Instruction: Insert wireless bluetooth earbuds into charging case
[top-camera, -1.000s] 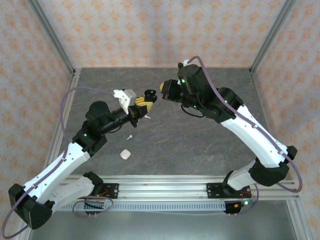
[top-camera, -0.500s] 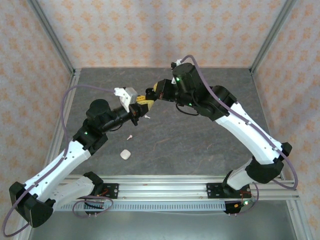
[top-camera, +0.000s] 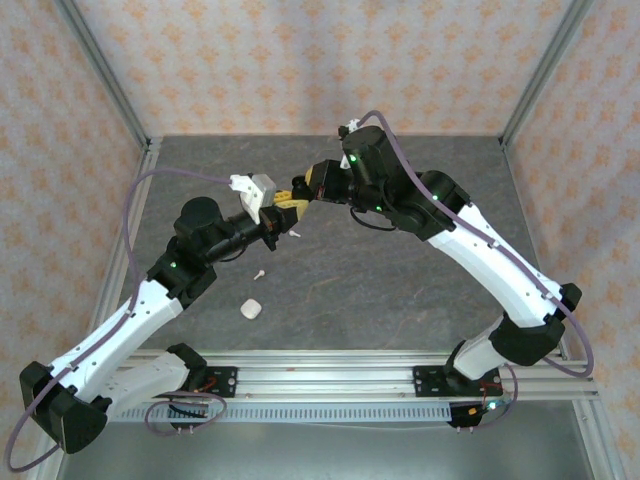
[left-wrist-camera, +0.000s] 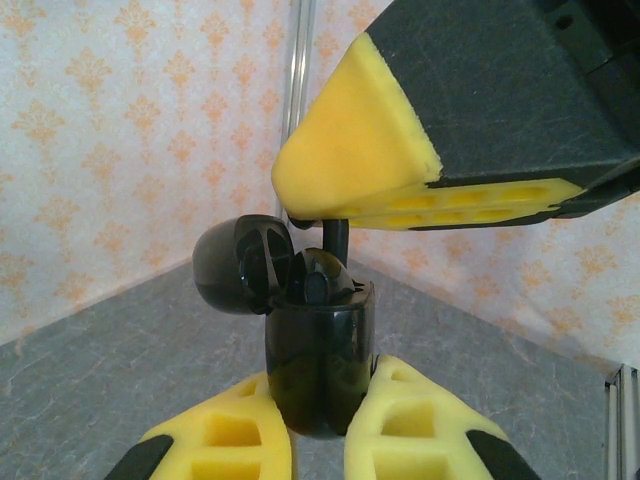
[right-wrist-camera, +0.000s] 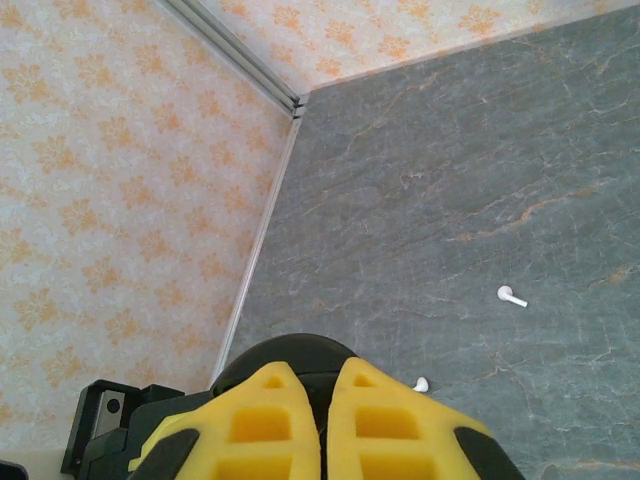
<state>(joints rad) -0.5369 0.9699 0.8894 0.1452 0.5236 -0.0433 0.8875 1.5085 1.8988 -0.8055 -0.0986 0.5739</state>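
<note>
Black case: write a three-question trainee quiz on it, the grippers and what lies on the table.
1. True or false: the left gripper holds the black case upright with its lid open.
2. Which things lie loose on the table?
A. white earbuds and a white case
B. black earbuds alone
C. a charging cable
3. Fill in: seen from the left wrist, the right gripper sits directly ___ the black case.

Key: 1 true; 2 A; 3 above.
</note>
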